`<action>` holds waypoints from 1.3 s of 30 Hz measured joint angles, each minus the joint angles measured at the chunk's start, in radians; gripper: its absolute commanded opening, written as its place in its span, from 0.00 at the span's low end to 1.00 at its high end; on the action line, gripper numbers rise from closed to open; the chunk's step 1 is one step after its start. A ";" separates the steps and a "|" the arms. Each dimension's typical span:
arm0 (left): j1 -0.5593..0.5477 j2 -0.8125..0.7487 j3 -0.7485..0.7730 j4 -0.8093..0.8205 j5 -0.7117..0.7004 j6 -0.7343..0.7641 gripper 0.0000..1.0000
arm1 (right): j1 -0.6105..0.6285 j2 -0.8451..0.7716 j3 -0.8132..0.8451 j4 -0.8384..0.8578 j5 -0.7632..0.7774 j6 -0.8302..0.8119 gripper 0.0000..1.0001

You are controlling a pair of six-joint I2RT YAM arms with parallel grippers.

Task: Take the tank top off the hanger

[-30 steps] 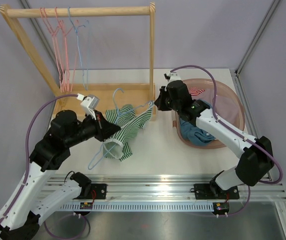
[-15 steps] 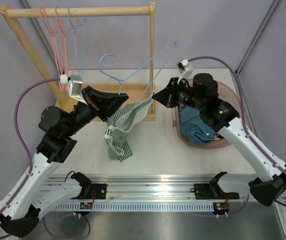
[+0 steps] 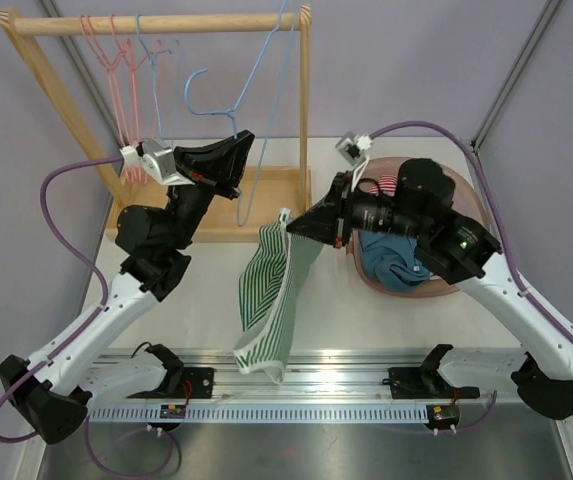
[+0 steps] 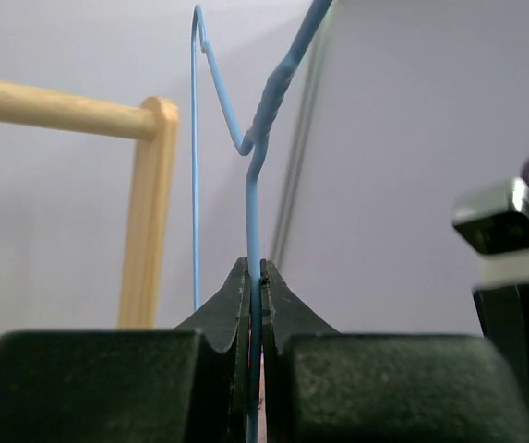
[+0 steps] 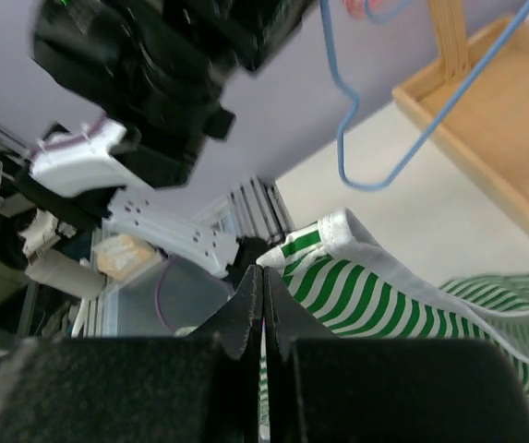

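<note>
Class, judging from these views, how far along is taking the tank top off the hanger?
Done: tank top hangs clear of the blue hanger, it seems. In hand: left pincer clamps the hanger, right pincer pinches the top's edge. Left: setting both down, probably.

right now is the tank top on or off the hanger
Off. The tank top hangs from the right gripper alone, clear of the blue hanger that the left gripper holds bare.
</note>
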 measured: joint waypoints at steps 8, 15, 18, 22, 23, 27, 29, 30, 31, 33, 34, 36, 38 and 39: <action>-0.001 -0.109 0.076 -0.407 -0.174 0.007 0.00 | 0.132 0.031 -0.253 -0.051 0.261 -0.026 0.00; -0.001 -0.209 0.105 -0.784 -0.311 -0.051 0.00 | 0.226 0.188 -0.368 -0.066 0.510 -0.006 0.31; -0.001 -0.180 0.157 -0.931 -0.344 -0.077 0.00 | 0.229 0.272 -0.357 -0.101 0.622 0.006 0.96; -0.001 -0.099 0.246 -1.083 -0.383 -0.094 0.00 | 0.229 0.294 -0.341 -0.142 0.740 -0.002 1.00; -0.001 -0.068 0.275 -1.123 -0.392 -0.096 0.00 | 0.229 0.288 -0.335 -0.148 0.763 -0.003 0.99; 0.015 0.052 0.409 -1.236 -0.401 -0.098 0.00 | 0.229 0.224 -0.331 -0.151 0.822 -0.003 0.99; 0.032 0.107 0.484 -1.281 -0.401 -0.098 0.00 | 0.229 0.188 -0.332 -0.150 0.836 -0.003 1.00; 0.046 0.136 0.533 -1.309 -0.399 -0.098 0.00 | 0.229 0.171 -0.333 -0.148 0.840 -0.003 1.00; 0.056 0.158 0.568 -1.321 -0.397 -0.097 0.00 | 0.229 0.156 -0.336 -0.146 0.842 -0.003 1.00; 0.090 0.208 0.657 -1.342 -0.388 -0.093 0.00 | 0.229 0.140 -0.345 -0.140 0.843 -0.003 0.99; 0.107 0.231 0.700 -1.351 -0.380 -0.091 0.00 | 0.229 0.136 -0.351 -0.139 0.843 -0.003 0.99; 0.152 0.278 0.793 -1.379 -0.358 -0.087 0.00 | 0.229 0.135 -0.363 -0.138 0.842 -0.003 1.00; 0.193 0.325 0.879 -1.398 -0.333 -0.085 0.00 | 0.229 0.135 -0.378 -0.137 0.842 -0.003 0.99; 0.219 0.352 0.925 -1.409 -0.320 -0.082 0.00 | 0.229 0.134 -0.385 -0.135 0.842 -0.003 1.00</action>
